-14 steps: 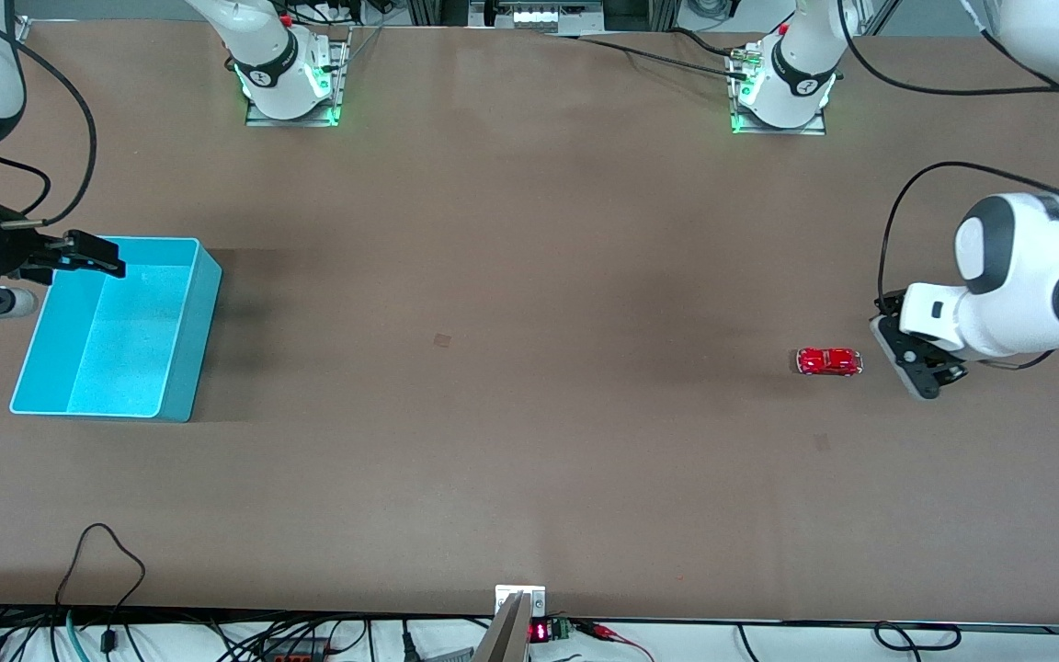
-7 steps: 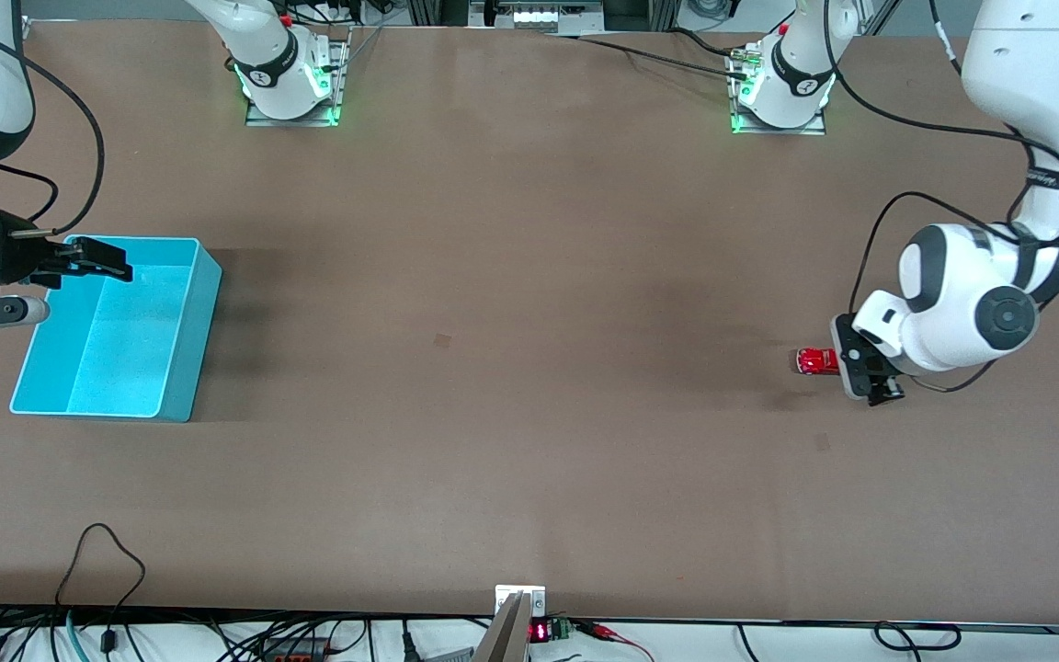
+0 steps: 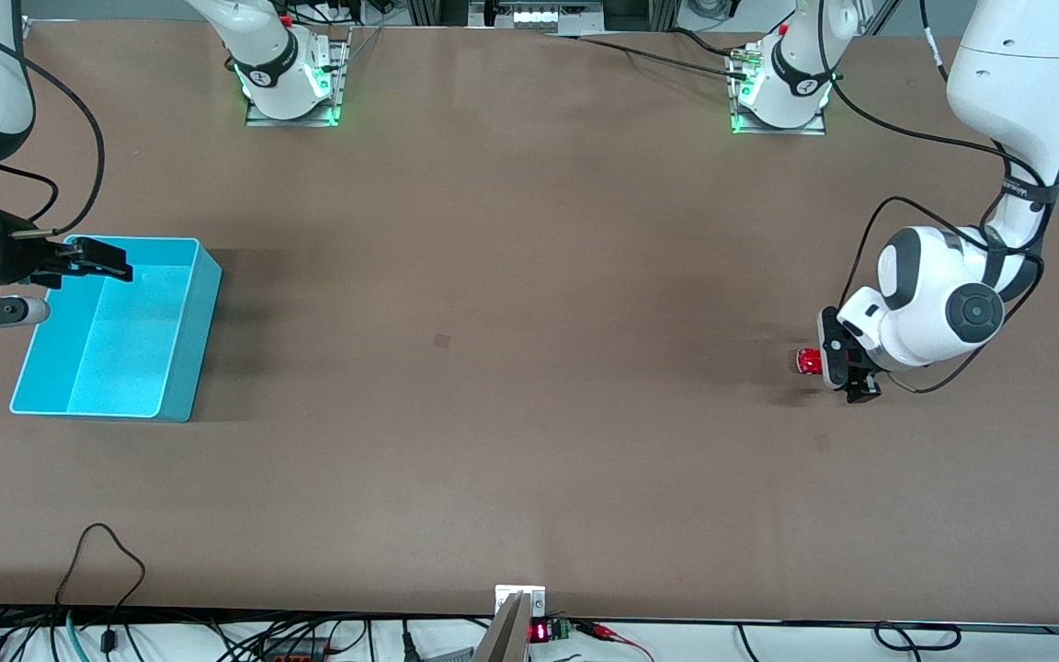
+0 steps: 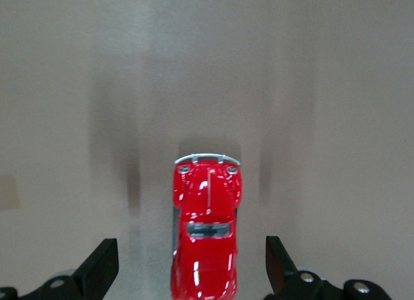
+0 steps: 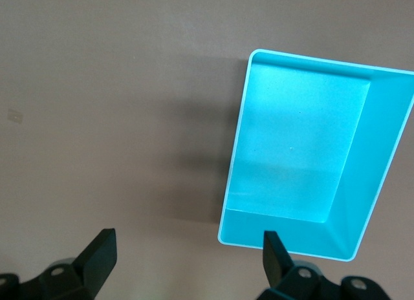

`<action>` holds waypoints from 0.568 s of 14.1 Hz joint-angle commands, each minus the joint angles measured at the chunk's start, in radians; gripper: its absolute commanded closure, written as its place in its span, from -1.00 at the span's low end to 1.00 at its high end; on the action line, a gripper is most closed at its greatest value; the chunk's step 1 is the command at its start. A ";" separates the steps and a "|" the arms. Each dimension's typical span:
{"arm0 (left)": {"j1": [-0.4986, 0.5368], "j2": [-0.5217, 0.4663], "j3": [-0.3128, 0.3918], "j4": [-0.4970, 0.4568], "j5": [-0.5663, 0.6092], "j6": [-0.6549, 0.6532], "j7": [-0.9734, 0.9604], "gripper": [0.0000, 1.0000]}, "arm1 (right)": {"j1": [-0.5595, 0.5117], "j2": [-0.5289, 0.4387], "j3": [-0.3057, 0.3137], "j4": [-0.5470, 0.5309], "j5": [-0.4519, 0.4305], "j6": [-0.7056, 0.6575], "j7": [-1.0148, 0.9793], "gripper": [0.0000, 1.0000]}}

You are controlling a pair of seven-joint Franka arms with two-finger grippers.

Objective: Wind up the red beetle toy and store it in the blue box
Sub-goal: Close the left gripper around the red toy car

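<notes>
Over the last second the left arm has swung in from the table's end and brought the left gripper (image 3: 847,366) down over the toy (image 3: 807,360), which a second ago lay fully uncovered just beside it. Now only the toy's end pointing toward the right arm's end of the table shows past the gripper in the front view; the rest is hidden under the hand. The toy itself has not shifted on the table. This reads as the close of the approach: the grasp needed for winding is set up but not yet made.

The left gripper (image 4: 191,274) stands wide. In the left wrist view one black finger (image 4: 100,269) is on each side of the toy (image 4: 206,229), each well clear of the red body, so nothing is held or touched. The toy lies lengthwise between the fingers, its silvery bumper pointing away from the palm.

The right gripper (image 3: 99,260) waits over the box (image 3: 182,368) at the corner farthest from the front camera, having barely moved. Its fingers (image 5: 97,255) are also spread wide and empty, with the box (image 5: 233,177) below and bare inside.

Judged from this, the next move is to close on the toy's flanks; the glossy rounded body may slip if gripped off-centre.
</notes>
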 commanded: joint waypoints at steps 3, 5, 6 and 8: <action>0.029 -0.083 -0.007 -0.135 0.020 0.120 0.052 -1.00 | -0.004 0.003 0.000 0.008 0.011 -0.014 -0.005 -1.00; 0.034 -0.075 -0.007 -0.135 0.020 0.138 0.052 -1.00 | -0.002 0.003 0.000 0.008 0.011 -0.014 -0.005 -1.00; 0.034 -0.074 -0.007 -0.135 0.020 0.138 0.052 -1.00 | -0.005 0.003 0.000 0.008 0.013 -0.014 -0.007 -1.00; 0.034 -0.072 -0.007 -0.135 0.020 0.138 0.052 -0.94 | -0.007 0.003 0.000 0.008 0.013 -0.014 -0.007 -1.00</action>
